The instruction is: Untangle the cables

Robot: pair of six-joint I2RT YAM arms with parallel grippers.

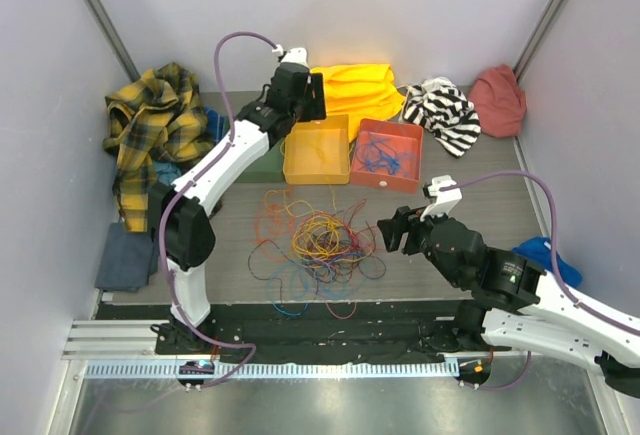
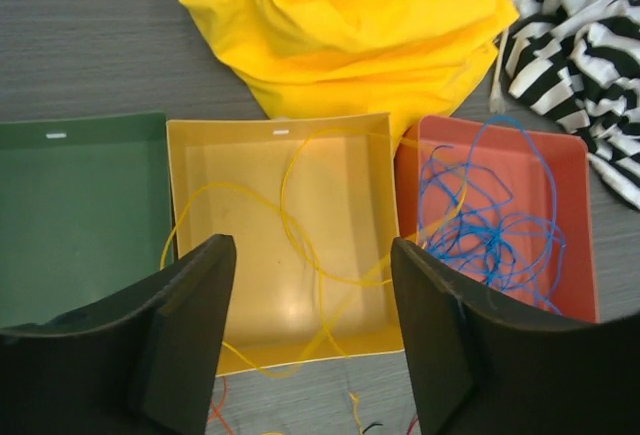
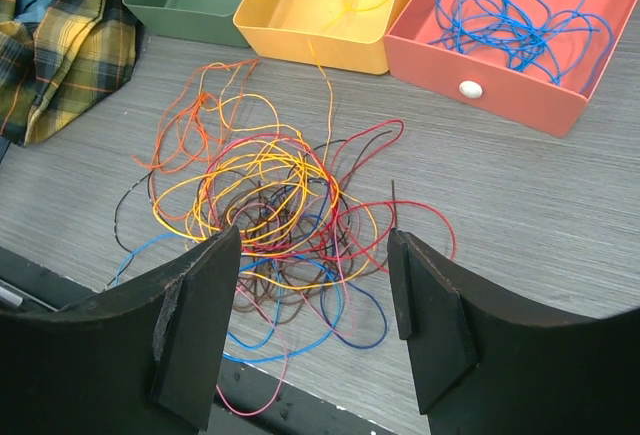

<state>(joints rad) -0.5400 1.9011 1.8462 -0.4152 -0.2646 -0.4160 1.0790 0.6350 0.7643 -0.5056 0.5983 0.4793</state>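
Main tangle of cables (image 1: 320, 245) lies on the table (image 1: 495, 210), mid-scene, just near of the trays. We see yellow, orange, red, blue and dark loops all mixed together.

Three trays sit side by side on the far side:
- green tray (image 2: 80, 205) on the left
- yellow tray (image 2: 275, 127) in the middle
- red tray (image 2: 578, 170) on the right

One yellow cable (image 2: 288, 205) lies in the yellow tray and trails over its near rim onto the table. Blue cables (image 2: 490, 225) are bunched in the red tray.

Left gripper (image 2: 310, 250) hangs above the yellow tray, jaws spread, nothing between them. Right gripper (image 3: 312, 235) is at the near right of the tangle, jaws spread as well and empty. From its wrist view we see the tangle between the fingers, and we can't tell any contact.

Yellow cloth (image 2: 340, 25) lies just far of the yellow tray, with a striped cloth (image 2: 580, 35) to its right. Plaid shirt (image 1: 150, 125) is at the far left.
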